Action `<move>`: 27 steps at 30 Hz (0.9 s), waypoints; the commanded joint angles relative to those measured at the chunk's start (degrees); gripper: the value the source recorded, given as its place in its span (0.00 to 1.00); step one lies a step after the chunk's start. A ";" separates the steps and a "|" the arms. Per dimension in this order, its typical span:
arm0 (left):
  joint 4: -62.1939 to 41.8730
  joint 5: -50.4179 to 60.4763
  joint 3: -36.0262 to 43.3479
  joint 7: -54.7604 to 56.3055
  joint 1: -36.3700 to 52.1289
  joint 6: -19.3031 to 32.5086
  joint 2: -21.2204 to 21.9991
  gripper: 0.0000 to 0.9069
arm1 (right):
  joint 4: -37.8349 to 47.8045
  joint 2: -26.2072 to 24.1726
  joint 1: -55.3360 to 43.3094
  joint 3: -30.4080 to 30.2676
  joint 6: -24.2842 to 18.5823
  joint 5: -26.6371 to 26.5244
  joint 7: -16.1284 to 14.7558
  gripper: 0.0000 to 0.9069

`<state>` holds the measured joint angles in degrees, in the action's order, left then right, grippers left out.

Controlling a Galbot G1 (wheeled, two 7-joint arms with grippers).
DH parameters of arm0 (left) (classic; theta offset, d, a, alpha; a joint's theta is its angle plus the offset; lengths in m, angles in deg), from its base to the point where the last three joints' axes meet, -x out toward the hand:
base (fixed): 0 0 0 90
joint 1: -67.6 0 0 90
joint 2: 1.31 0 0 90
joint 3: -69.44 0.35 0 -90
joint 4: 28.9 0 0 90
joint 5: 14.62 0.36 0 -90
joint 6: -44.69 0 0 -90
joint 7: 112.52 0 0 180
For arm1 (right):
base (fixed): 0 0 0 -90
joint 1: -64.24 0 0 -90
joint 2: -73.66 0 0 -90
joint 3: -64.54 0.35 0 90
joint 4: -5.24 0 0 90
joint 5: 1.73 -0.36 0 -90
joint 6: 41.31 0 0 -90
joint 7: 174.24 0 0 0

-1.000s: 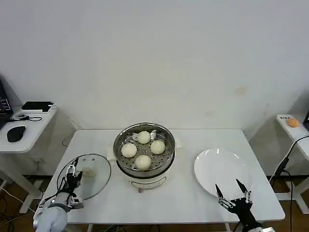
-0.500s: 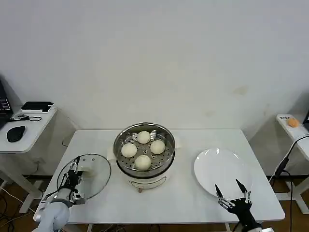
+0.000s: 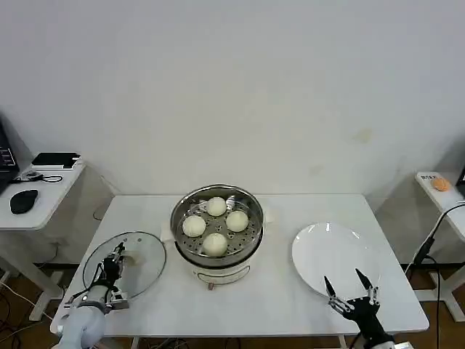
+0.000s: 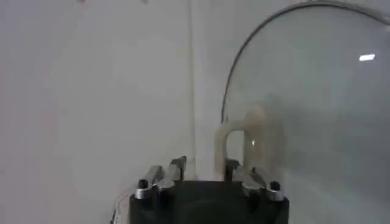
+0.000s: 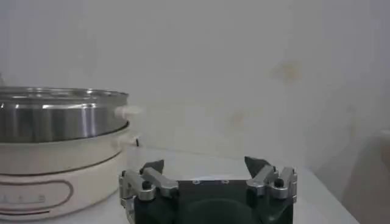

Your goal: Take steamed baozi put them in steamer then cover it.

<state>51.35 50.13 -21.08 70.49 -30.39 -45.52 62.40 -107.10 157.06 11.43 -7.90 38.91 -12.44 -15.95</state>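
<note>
The steamer [image 3: 216, 229] sits in the middle of the head view on a white table [image 3: 276, 291]. It is a round shiny metal pot on a white base, and its floor is full of small holes. Four steamed baozi [image 3: 216, 243] lie inside it, smooth, round and pale, with small gaps between them. The top of the pot is open. The cover [image 3: 125, 265] is in the lower left of the head view, near the table's left edge, and it looks a little lifted and tilted. It is clear glass with a thin metal rim and a pale handle [image 4: 237, 149] in the middle. The left gripper [image 3: 111, 270] is at that handle with its fingers close together, and it looks like it holds the handle, though the exact touch is hard to see. In the lower right, a flat white plate [image 3: 334, 256] lies well apart from the pot, with bare table between them. The right gripper [image 3: 351, 289] hangs over the plate's near edge, its fingers spread wide and holding nothing. Its arm is cut off by the bottom of the frame.
</note>
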 commanded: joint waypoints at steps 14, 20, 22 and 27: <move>19.54 -3.69 -9.52 3.78 -8.81 -4.91 -0.36 0.00 | -0.98 -1.27 0.43 -0.89 0.40 0.10 -0.11 1.00; 26.27 -4.21 -12.55 2.66 -11.62 -8.98 -0.95 0.00 | -0.81 -1.42 0.45 -1.62 0.40 0.53 -0.25 1.00; 27.67 -4.98 -12.75 1.84 -12.06 -9.73 -1.48 0.00 | -0.46 -1.61 0.34 -1.75 0.32 0.66 -0.29 1.00; 31.08 -6.46 -11.05 -0.02 -12.28 -10.94 -2.87 0.00 | 0.08 -1.77 0.29 -1.95 0.17 0.81 -0.25 1.00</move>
<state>72.78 45.50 -30.80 72.38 -40.11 -53.13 60.64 -107.33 155.37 11.77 -9.75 39.14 -11.83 -16.25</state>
